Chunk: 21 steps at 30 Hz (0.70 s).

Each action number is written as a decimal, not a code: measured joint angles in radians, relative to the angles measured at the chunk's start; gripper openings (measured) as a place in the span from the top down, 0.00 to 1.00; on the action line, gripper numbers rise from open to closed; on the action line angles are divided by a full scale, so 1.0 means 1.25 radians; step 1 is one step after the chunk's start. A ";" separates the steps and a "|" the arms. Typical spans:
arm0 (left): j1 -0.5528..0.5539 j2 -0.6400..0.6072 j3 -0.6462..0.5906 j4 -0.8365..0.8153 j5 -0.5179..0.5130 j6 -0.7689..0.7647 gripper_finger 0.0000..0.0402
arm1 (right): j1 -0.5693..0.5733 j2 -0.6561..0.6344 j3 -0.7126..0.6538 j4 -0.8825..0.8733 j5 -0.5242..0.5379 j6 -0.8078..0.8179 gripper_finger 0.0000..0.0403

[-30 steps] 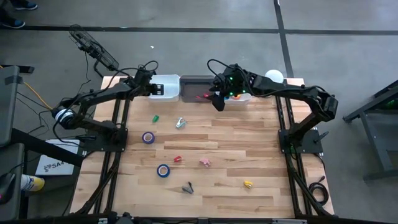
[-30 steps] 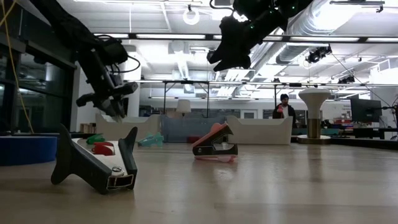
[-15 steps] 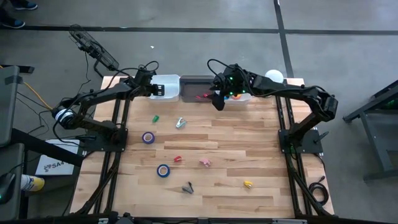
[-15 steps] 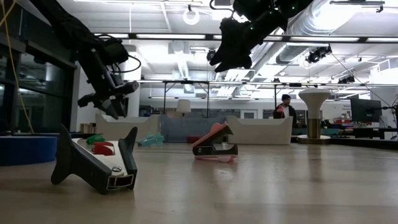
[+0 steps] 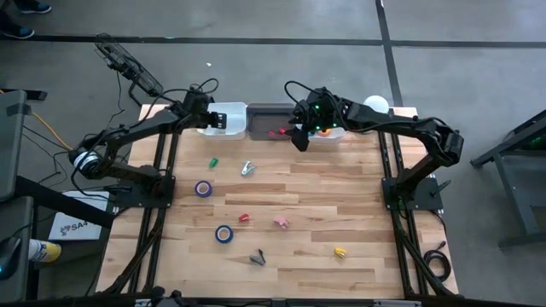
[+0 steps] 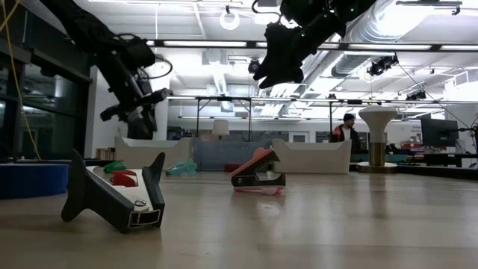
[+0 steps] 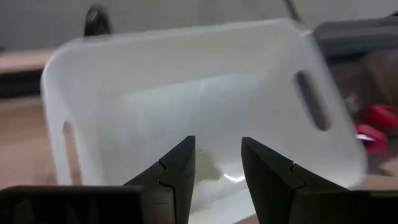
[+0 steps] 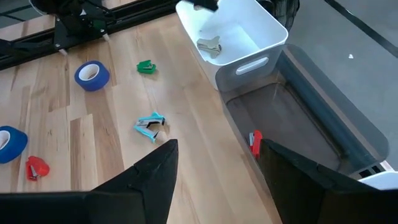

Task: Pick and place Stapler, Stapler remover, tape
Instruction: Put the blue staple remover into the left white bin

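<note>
High view: both grippers parked over the back bins

Left gripper [image 5: 207, 120] hovers above the white bin [image 8: 239, 37], jaws slightly apart, nothing between them. A silvery staple remover [image 8: 209, 45] lies inside that bin. Right gripper [image 5: 299, 139] sits by the grey bin [image 5: 270, 121], jaws half open, empty. Two blue tape rolls [image 5: 203, 188] [image 5: 223, 234], ring-shaped with open centres, lie flat on the desk [image 5: 324, 196], left of centre.
</note>
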 joint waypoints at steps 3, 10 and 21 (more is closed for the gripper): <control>0.000 -0.014 0.033 -0.007 0.028 0.056 0.68 | -0.006 0.000 0.000 -0.004 -0.002 0.000 0.46; 0.000 -0.049 0.067 -0.018 0.077 0.095 0.68 | -0.024 -0.003 0.000 -0.053 -0.002 0.006 0.46; -0.061 -0.092 0.071 -0.142 0.118 0.096 0.68 | -0.083 -0.100 -0.001 -0.103 -0.002 -0.056 0.46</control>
